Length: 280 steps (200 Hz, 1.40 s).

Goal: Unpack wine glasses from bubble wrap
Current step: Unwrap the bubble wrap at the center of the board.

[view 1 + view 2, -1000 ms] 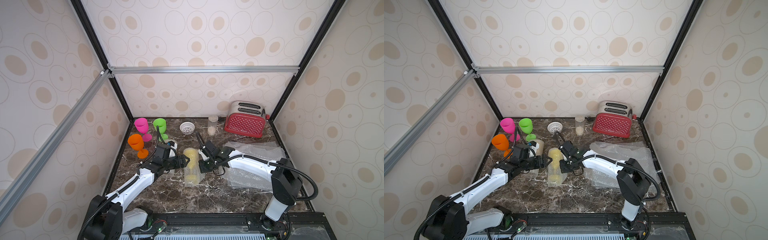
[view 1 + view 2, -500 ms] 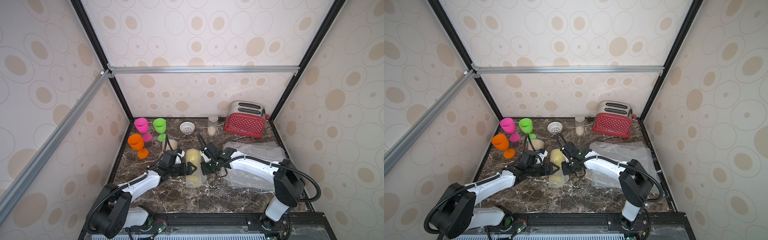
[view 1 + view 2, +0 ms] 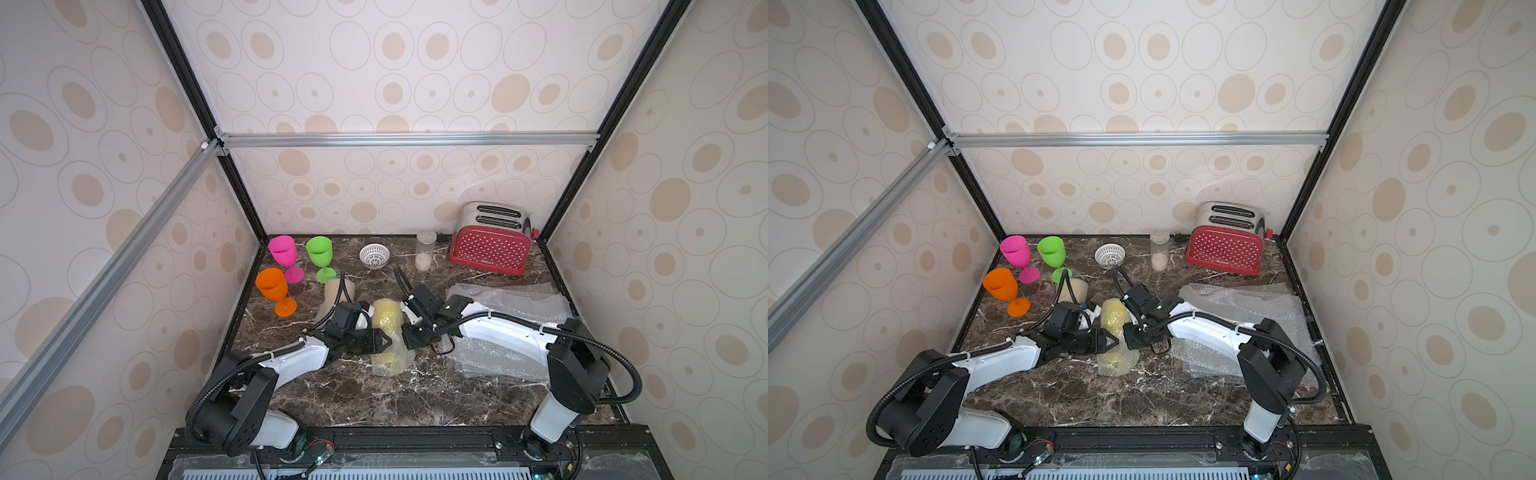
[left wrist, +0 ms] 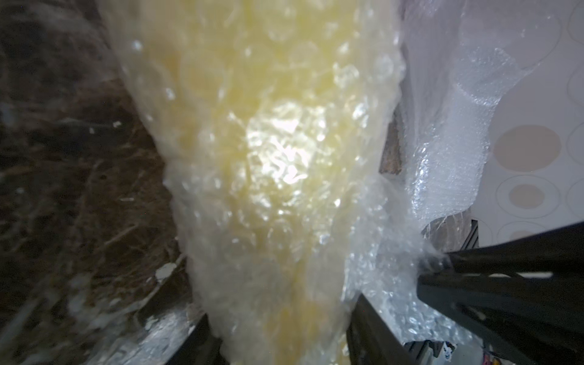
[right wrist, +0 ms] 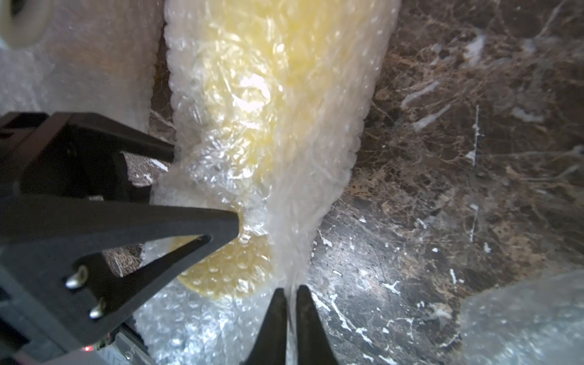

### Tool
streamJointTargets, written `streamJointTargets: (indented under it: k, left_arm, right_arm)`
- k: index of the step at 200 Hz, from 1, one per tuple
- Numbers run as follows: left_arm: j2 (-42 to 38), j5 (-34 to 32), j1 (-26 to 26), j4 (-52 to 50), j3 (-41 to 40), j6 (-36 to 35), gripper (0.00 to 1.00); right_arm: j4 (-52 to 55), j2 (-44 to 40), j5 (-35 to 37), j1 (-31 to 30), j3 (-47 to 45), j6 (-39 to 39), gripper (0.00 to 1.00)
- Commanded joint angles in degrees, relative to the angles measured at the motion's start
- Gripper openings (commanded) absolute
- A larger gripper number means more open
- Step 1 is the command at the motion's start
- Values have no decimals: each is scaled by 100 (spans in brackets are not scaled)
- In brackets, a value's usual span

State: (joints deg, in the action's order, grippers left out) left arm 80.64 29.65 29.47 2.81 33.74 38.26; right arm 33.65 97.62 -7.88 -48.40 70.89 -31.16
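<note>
Here, in both top views, a bubble wrap tube (image 3: 386,318) tinted yellow lies on the dark marbled bench (image 3: 374,399) near its middle, and both arms meet at it from opposite sides. The left hand (image 3: 386,341) is clamped across the tube's narrow waist; the left wrist view shows a finger (image 4: 369,328) pressed against each flank of the wrap. The right hand (image 5: 291,294) has its two fingers almost together, pinching a thin edge of that same wrap. Through the plastic, the round foot of a yellow goblet (image 5: 227,275) shows close to both hands. A second wrapped tube (image 3: 331,291), paler and beige-tinted, lies just behind the left arm. Flat bubble wrap sheets (image 3: 519,303) are spread under and beyond the right arm. The pink goblet (image 3: 283,249), green goblet (image 3: 319,249) and orange goblet (image 3: 272,284) stand upright and bare in the far left corner. Along the back wall sit a white lattice bowl (image 3: 374,254), a clear jar (image 3: 424,251) and a red toaster (image 3: 490,249).
</note>
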Motion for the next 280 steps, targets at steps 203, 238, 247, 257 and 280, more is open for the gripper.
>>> streamJointTargets:
  k: [203,238,247,257,280]
  left_arm:
    - [-185,-648,691,-273,740,639,10]
    - [-138,-643,766,-228,770,661,10]
    - [-136,-639,778,-215,777,673,10]
    - [-128,-621,794,-202,783,672,10]
    - [-102,-608,830,-175,786,673,9]
  right_arm:
    - [323,135,1722,-206,-135,-185,22]
    - [163,255,1685,-205,109,-37,33]
    - [198,321,1762,-205,200,6,34]
    - [226,386,1886,-199,276,37,35]
    - [274,515,2155,-170,432,44,35]
